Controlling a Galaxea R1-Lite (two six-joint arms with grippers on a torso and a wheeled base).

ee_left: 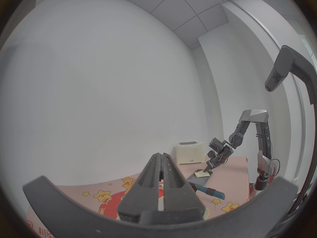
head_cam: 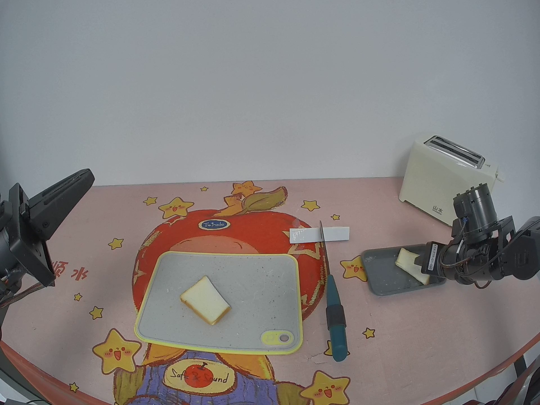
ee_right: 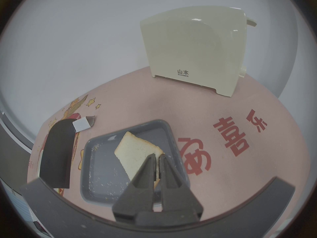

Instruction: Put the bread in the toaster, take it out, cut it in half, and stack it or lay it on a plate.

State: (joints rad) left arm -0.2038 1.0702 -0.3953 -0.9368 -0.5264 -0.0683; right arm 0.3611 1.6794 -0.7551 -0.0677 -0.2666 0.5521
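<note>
The right gripper (head_cam: 419, 264) (ee_right: 157, 158) has its jaws half open around the near end of a bread half (head_cam: 407, 258) (ee_right: 137, 149). The slice is thin. The slice lies at a slant to the jaws, its free end pointing away over the floor of a grey tray (head_cam: 388, 282) (ee_right: 99, 169). I cannot tell whether that free end rests on the tray or hangs just clear of it. Crumbs dot the tray floor beside the jaws.

Beyond the tray, past the jaws toward the wall, stands the cream toaster (head_cam: 447, 178) (ee_right: 194, 47), slots up.

Out from the jaws on the tray's far side lies the knife (head_cam: 332, 293), with its blade tip toward the wall and its teal handle toward the robot. The tip rests across a white strip (head_cam: 337, 234).

Beyond the knife is the cutting board (head_cam: 259, 288), grey with a yellow rim. A second bread half (head_cam: 205, 300) lies flat near its middle, well apart from both grippers and turned at a slant to the board's edges.

The left gripper (head_cam: 84, 176) (ee_left: 160, 156) hangs raised over the far side of the table, jaws pressed together with nothing between them.

Everything sits on a pink tablecloth (head_cam: 394, 333) printed with stars and a large red apple. Behind it is a plain white wall (head_cam: 270, 74), and overhead a panelled ceiling (ee_left: 198, 4).
</note>
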